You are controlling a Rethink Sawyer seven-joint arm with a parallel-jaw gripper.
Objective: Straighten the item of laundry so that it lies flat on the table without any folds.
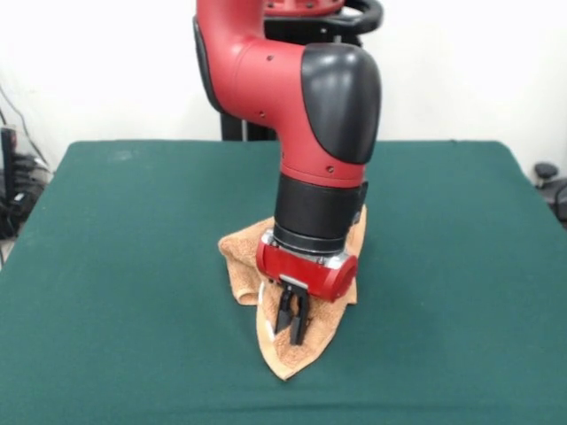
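Note:
The tan terry towel (pixel 241 266) lies crumpled near the middle of the dark green table (pixel 115 266), with one corner pointing toward the table's near edge (pixel 283 370). A pale band runs along its left edge. The red and black arm comes down from above and hides the towel's middle. My gripper (pixel 292 332) points down right over the towel's near part, its two black fingers (pixel 299 329) close together at the cloth. I cannot tell whether they pinch the cloth.
The robot's pedestal (pixel 244 128) stands at the table's far side. Cables and dark equipment (pixel 18 177) sit off the table at the left. A dark object (pixel 549 177) sits off the right edge.

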